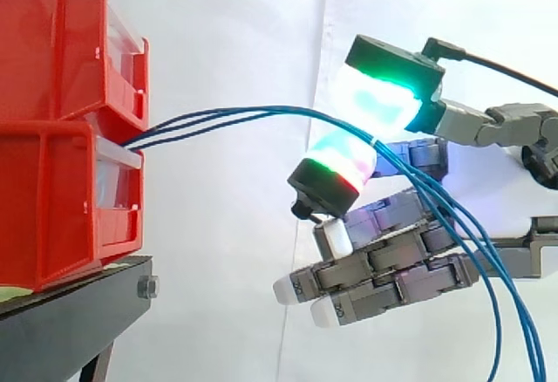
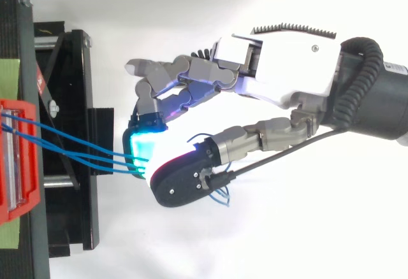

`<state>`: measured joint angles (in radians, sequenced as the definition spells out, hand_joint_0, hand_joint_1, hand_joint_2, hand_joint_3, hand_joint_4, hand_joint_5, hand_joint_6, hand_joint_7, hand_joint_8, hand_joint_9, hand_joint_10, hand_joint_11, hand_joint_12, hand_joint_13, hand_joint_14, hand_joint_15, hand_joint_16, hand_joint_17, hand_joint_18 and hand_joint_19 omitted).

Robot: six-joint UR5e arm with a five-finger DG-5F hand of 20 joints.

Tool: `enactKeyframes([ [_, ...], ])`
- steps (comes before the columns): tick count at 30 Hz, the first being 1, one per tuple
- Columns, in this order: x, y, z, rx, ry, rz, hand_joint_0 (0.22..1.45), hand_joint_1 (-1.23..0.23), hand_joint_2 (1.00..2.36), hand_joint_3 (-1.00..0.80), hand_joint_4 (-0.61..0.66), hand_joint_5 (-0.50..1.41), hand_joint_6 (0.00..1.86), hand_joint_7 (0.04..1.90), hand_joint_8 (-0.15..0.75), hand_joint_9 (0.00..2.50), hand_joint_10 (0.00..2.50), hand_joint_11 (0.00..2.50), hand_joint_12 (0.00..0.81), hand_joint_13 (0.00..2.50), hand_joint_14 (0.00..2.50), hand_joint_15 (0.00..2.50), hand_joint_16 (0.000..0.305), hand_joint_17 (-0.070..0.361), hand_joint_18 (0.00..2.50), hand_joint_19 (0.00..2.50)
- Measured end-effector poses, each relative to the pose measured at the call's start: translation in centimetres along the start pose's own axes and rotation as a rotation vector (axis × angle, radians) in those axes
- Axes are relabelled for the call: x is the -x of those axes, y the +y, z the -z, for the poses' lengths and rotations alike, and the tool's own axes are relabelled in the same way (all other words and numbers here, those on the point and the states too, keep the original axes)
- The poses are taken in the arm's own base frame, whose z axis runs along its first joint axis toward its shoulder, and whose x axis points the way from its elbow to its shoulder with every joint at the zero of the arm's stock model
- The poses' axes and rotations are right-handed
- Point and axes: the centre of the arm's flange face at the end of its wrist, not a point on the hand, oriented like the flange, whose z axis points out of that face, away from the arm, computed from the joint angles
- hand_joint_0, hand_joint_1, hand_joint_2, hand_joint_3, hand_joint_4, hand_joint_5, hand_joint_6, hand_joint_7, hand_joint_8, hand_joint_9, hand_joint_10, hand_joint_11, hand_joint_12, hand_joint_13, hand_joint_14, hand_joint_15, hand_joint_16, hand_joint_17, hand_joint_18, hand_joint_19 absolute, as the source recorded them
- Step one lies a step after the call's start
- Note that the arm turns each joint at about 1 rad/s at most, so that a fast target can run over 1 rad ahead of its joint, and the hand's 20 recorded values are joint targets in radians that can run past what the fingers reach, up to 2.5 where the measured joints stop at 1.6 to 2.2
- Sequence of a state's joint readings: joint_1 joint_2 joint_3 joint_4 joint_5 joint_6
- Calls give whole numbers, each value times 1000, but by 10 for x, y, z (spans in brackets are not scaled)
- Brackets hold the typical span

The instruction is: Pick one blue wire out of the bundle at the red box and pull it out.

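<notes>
Black stand: hex bolt at its front edge, green strip on top, white curtain behind as bkgd.

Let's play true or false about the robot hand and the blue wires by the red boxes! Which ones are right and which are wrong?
1. The blue wires come out at the red bins. True.
2. The hand pinches the wires between two glowing pads. True.
3. The bins sit on a white stand. False: the stand is black.
4. The wires stop at the hand. False: they run on past it and hang down.
</notes>
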<state>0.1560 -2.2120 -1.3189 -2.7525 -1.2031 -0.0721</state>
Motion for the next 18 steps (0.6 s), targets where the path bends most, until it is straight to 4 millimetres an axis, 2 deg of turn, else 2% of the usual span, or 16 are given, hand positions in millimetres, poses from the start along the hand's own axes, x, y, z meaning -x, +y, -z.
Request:
enactKeyframes([
  [12, -3, 0, 0, 0, 4, -12, 371, -722, 1000, -500, 109, -189, 892, 1085, 322, 712, 25, 949, 417, 0, 0, 23, 65, 146, 0, 215],
  [16, -3, 0, 0, 0, 4, -33, 394, -769, 1000, -500, 114, -188, 892, 1105, 316, 702, 26, 948, 406, 0, 0, 11, 63, 141, 0, 208],
  [18, -3, 0, 0, 1, 5, -45, 466, -773, 1000, -500, 95, -187, 893, 1127, 291, 690, 28, 959, 381, 0, 1, 5, 58, 129, 0, 222],
])
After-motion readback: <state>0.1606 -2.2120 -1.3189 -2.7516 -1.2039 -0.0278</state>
